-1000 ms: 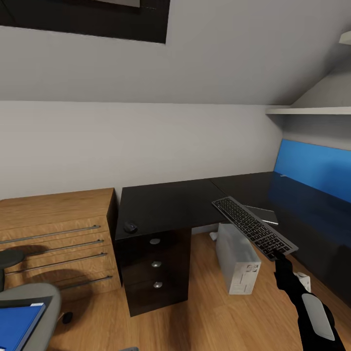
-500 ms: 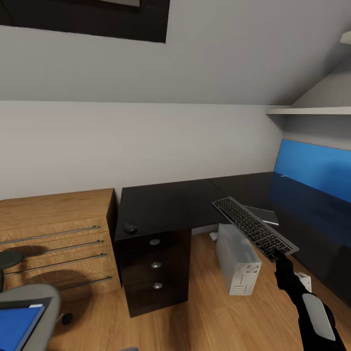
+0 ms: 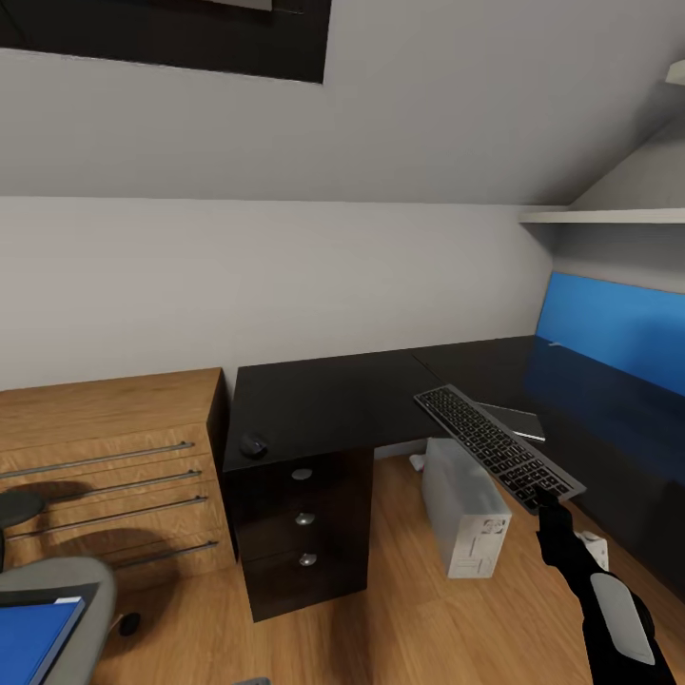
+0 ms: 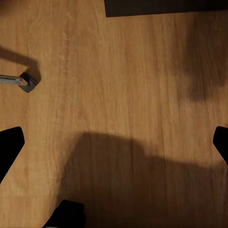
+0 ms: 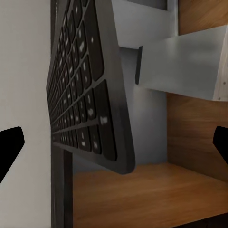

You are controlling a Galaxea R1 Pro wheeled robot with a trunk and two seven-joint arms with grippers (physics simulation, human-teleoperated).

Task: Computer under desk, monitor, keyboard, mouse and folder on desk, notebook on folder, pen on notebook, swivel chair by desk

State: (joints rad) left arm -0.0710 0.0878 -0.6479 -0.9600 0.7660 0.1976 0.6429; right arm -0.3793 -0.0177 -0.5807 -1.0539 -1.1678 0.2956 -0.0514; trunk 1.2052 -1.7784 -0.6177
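the right gripper [image 3: 549,501] is open around the near end of the keyboard [image 3: 497,446], which rests on the desk and juts out over the edge above the computer [image 3: 461,509] on the floor. beyond it lies more of the desk [image 3: 323,400], mouse [image 3: 253,444] far to its left. the left gripper [image 4: 114,140] seems spread wide over bare floor.

Black right arm [image 3: 609,609], grey oval panel

The room is evenly and softly lit, with no glare. The blue wall panel [image 3: 614,328] is mirrored in the glossy counter [image 3: 323,400] near its right edge. Broad, soft-edged shadows are cast on the wood floor [image 4: 118,95], and the keyboard [image 5: 85,95] is rendered slightly blurred at close range.
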